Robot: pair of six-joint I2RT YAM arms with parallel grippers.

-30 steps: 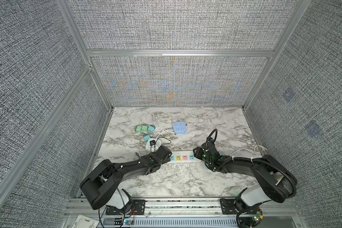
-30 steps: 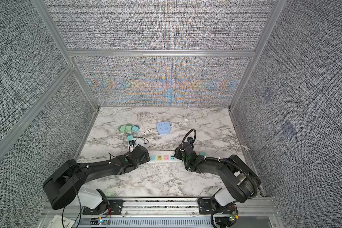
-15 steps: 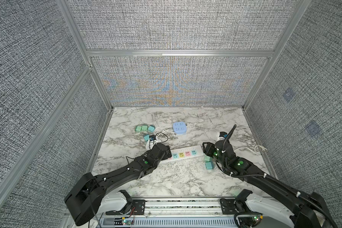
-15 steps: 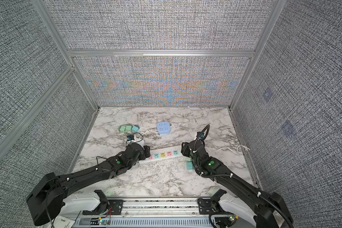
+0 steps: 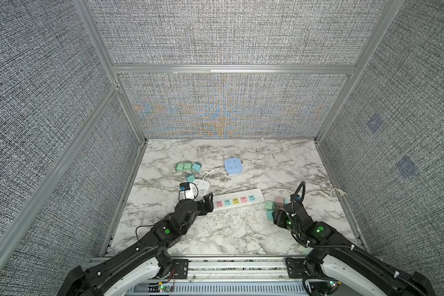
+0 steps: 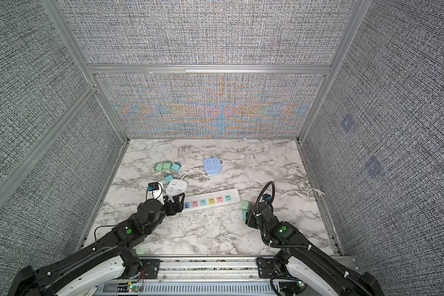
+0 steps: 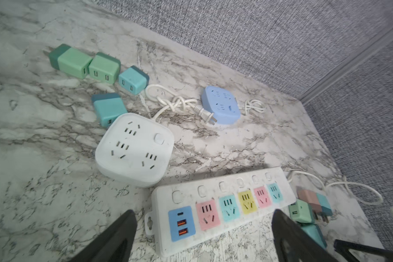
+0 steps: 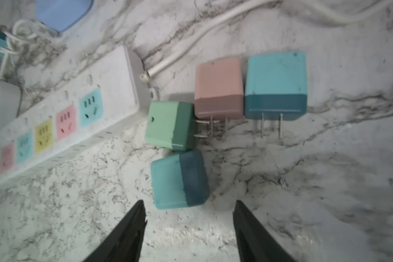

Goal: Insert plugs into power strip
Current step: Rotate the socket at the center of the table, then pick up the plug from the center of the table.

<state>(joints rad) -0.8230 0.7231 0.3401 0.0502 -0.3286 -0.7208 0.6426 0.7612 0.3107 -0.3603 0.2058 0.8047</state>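
Since a second ago the right tool point(image 8: 189, 203) has drawn back from the right end of the power strip point(image 5: 237, 200) to the plugs point(image 8: 168, 124) lying beyond it. The strip has swung so that this end lies farther back, while the left tool point(image 7: 202, 212) has kept to the strip's USB end. Grey woven panels point(image 5: 228, 33) in aluminium framing point(image 5: 232, 69) wall in a white, grey-veined marble desk point(image 5: 241, 230). At the left rear lie four mint and teal plugs, next to a white socket block point(image 5: 201, 185) with a knotted cord point(image 7: 175, 105); a blue socket block point(image 5: 233, 166) sits farther right. The left tool's jaws stand wide apart on either side of the strip's end, gripping nothing, and the strip's five coloured sockets hold no plug. Just off its right end, one mint, one pink and two teal plugs lie on their sides, prongs showing. The right tool's jaws are apart just short of the nearer teal plug point(image 8: 179, 181), holding nothing. In both top views the right arm hides part of this cluster. A white label point(image 6: 89, 292) at the front edge is cut off, its print unreadable.
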